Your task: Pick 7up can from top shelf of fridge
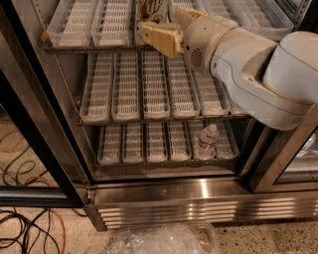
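The 7up can stands in a middle lane of the top shelf of the fridge, cut off by the upper edge of the view. Only its whitish lower body with dark markings shows. My gripper reaches in from the right on a white arm and is open. One tan finger lies just below and in front of the can, the other to its right. The can sits about between them; I cannot tell whether they touch it.
Two lower racks of white slotted trays lie below. A small clear water bottle stands on the bottom rack at right. A black door frame stands at left. Cables and a clear plastic bag lie on the floor.
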`<state>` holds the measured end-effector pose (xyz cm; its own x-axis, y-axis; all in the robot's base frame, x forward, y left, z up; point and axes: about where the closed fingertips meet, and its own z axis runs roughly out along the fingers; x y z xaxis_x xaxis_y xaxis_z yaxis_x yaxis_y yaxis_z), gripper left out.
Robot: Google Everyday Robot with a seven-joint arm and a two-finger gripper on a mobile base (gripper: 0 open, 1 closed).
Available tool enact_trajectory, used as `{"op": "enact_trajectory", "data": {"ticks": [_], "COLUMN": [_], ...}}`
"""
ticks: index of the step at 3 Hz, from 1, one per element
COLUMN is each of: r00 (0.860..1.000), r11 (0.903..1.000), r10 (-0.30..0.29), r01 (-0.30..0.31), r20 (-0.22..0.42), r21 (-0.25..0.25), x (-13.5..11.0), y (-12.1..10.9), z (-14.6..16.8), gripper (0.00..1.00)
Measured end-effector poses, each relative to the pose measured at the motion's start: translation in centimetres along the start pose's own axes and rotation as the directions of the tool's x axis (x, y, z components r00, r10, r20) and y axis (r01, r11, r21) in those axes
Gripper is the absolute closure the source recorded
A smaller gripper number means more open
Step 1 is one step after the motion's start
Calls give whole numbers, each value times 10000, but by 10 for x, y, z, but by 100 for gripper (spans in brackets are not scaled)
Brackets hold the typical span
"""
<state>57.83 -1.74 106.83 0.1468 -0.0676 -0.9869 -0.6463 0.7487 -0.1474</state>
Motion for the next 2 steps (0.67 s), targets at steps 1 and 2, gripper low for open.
{"op": "enact_trajectory", "data": {"ticks": [1,2], "r00": [9999,9997], "r11": [9999,9997], "r10": [153,245], "r01": [-153,-246], "r20": [18,59], "r21": [9,29], "x": [3,5], "y": [-2,-7], "z": [7,15], "gripper": [40,41]}}
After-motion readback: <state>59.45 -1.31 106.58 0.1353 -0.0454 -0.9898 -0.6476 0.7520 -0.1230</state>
